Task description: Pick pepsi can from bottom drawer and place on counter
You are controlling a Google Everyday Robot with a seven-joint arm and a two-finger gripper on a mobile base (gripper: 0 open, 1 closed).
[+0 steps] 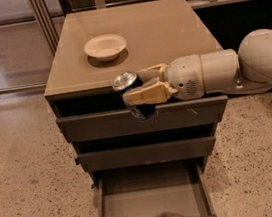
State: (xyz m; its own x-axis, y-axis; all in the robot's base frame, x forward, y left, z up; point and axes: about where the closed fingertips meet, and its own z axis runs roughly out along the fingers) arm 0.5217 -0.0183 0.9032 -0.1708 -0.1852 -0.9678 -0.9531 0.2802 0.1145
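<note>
At the bottom edge of the camera view, we saw the grey-brown bottom drawer [151, 201] pulled well out, its flat floor showing a soft shadow near the front. Above it, the two grey-brown upper drawer fronts [147, 153] stood stacked, the top one with a dark gap under the cabinet's edge.

Level with that gap, the beige two-finger gripper [134, 86] was clenched on the small dark blue pepsi can [126, 81]. One finger lay across the can's near side and the other behind it. The can was tilted, with its silver end up and to the left and its dark body hanging in front of the top drawer. It sat at the front lip of the glossy tan counter [165, 30], in the air and not on it. The thick white arm [211, 72] reached in from the right, along the counter's front edge.

Farther back on the counter's left stood a shallow white bowl [105, 46], well apart from the can. Speckled stone floor [31, 186] surrounded the cabinet.
</note>
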